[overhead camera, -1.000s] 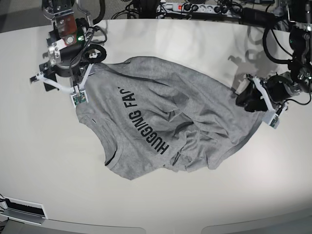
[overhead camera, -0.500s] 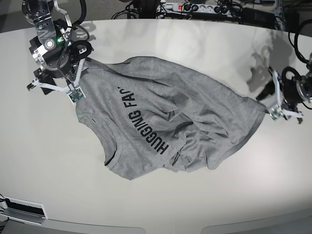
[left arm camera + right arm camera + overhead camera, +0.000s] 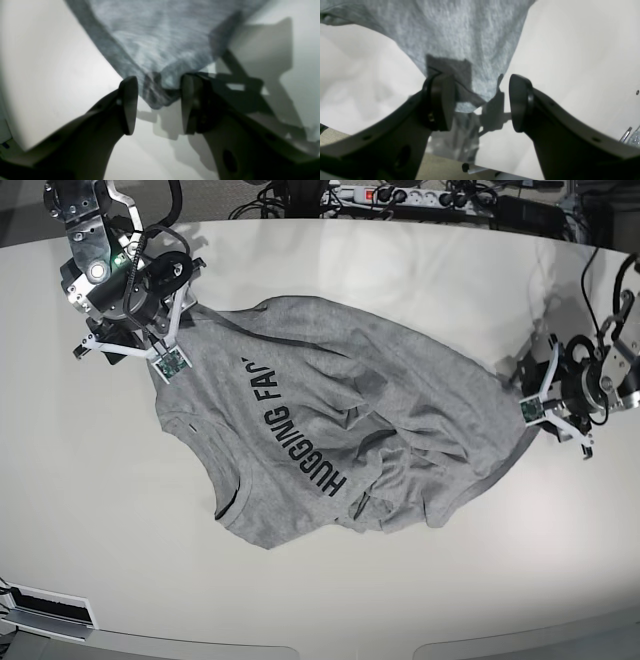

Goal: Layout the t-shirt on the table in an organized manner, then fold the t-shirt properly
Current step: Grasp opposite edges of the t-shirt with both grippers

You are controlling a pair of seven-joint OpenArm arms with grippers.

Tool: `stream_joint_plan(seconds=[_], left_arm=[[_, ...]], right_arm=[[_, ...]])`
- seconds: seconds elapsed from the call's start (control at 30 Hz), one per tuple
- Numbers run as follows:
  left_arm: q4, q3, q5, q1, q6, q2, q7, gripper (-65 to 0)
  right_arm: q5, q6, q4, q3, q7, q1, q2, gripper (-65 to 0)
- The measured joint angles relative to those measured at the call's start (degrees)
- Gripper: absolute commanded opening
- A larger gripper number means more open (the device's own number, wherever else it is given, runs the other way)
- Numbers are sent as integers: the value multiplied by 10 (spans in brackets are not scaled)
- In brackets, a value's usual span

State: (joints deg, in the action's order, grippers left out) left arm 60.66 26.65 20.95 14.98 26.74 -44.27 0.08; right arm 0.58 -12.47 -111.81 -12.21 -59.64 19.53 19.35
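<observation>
Left wrist view: the left gripper (image 3: 156, 106) has its jaws apart on either side of a pointed corner of the t-shirt (image 3: 160, 40), which lies on the white table (image 3: 50, 62). The cloth tip sits between the pads, nearest the right-hand one, but nothing pinches it. By my reading this is the laying-out step, and the next move calls for closing on that corner before pulling outward. The picture is blurred, so I cannot tell which hem this is.

Right wrist view: the right gripper (image 3: 480, 102) also stands wide, its pads flanking another grey corner of the shirt, with no grip on it. A dark shadow falls across the cloth, and the table edge cuts off what lies below.

Base view: the shirt sprawls crumpled mid-table, its black lettering (image 3: 292, 432) partly buried in folds. The right gripper sits at the upper-left corner and the left gripper at the far right edge. It would take a pull from both, in opposite directions, to flatten it. The sleeves and collar are hard to pick out.
</observation>
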Motion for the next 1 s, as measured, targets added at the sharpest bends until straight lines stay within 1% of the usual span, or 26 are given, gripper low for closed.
stream_joint_plan(seconds=[0.03, 0.07, 0.17, 0.23, 0.3, 0.4, 0.43, 0.47, 0.53, 0.63, 0.7, 0.8, 0.9, 1.0], left_arm=[[-13, 10, -2, 11, -1, 1, -7, -383], [-26, 18, -4, 20, -2, 4, -10, -433], [-67, 23, -5, 42, -5, 24, -11, -645], [-83, 23, -18, 49, -10, 37, -9, -650], [-83, 23, -20, 50, -13, 42, -9, -650], [-83, 22, -20, 50, -14, 45, -5, -650], [-81, 22, -20, 50, -14, 45, -2, -650], [-78, 22, -20, 50, -13, 46, 2, -650], [-73, 22, -21, 50, -13, 46, 15, -650], [-67, 22, -28, 50, -13, 49, 45, -650], [-66, 22, -53, 51, -13, 49, 60, -650], [-66, 22, -70, 50, -13, 45, 64, -650], [-60, 22, -70, 50, -9, 42, 69, -650], [-54, 23, -68, 50, 4, 42, 79, -650]], right_arm=[[0, -5, 0, 0, 0, 0, 0, -294], [0, -12, 0, 0, 0, 0, 0, -294], [-24, -38, 0, 0, -10, 0, 0, -294], [-47, -59, 0, 0, -10, 0, 0, -294], [-70, -89, 0, 0, -10, 0, 0, -294], [-133, -164, 0, 0, -4, 0, 0, -294], [-141, -179, 0, 0, 3, 0, 0, -294], [-141, -183, 0, 0, 16, 0, 0, -294], [-111, -182, 0, 0, 51, 0, 0, -294], [-67, -153, 20, 0, 97, 0, 0, -294], [-34, -133, 38, 0, 104, 0, 0, -294], [-30, -130, 51, 0, 105, 0, 0, -294], [-31, -139, 66, 0, 117, 0, 0, -295], [-31, -141, 102, 0, 130, -2, 0, -294]])
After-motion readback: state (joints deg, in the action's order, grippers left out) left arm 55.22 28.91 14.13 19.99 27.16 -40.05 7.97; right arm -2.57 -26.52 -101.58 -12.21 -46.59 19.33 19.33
